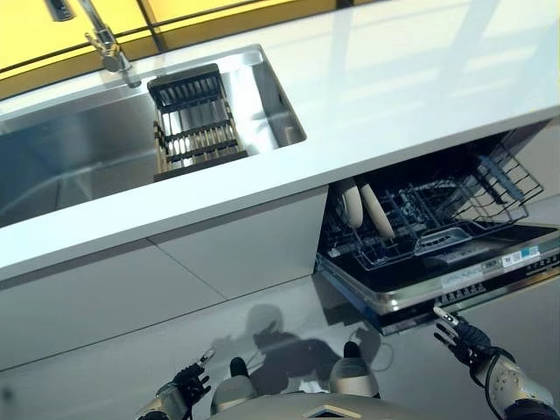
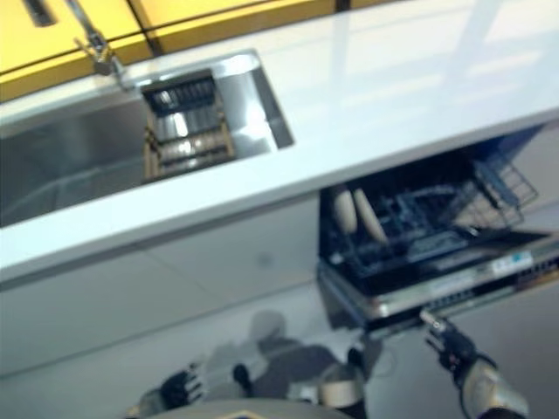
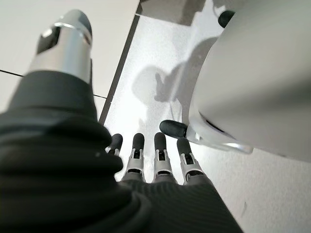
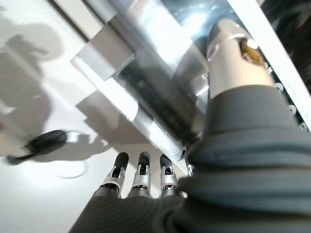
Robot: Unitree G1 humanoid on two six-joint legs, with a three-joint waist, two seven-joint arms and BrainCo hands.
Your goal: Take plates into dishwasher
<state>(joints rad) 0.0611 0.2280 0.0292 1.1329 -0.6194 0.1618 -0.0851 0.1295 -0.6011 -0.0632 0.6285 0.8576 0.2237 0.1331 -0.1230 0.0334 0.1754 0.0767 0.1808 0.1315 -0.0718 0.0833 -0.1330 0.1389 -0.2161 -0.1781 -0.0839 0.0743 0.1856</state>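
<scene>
Two cream plates (image 1: 368, 209) stand on edge in the lower rack (image 1: 420, 223) of the open dishwasher, whose door (image 1: 455, 276) lies folded down under the white counter. My right hand (image 1: 458, 337) hangs just below the door's front edge with straight fingers (image 4: 141, 174), holding nothing. My left hand (image 1: 185, 385) hangs low at the left above the floor, its fingers (image 3: 158, 155) straight and empty too.
A steel sink (image 1: 79, 149) with a tap (image 1: 105, 39) is set in the white counter (image 1: 411, 96); a dark dish rack (image 1: 194, 122) sits in it. White cabinet fronts (image 1: 175, 271) run below. Grey floor lies in front of the dishwasher.
</scene>
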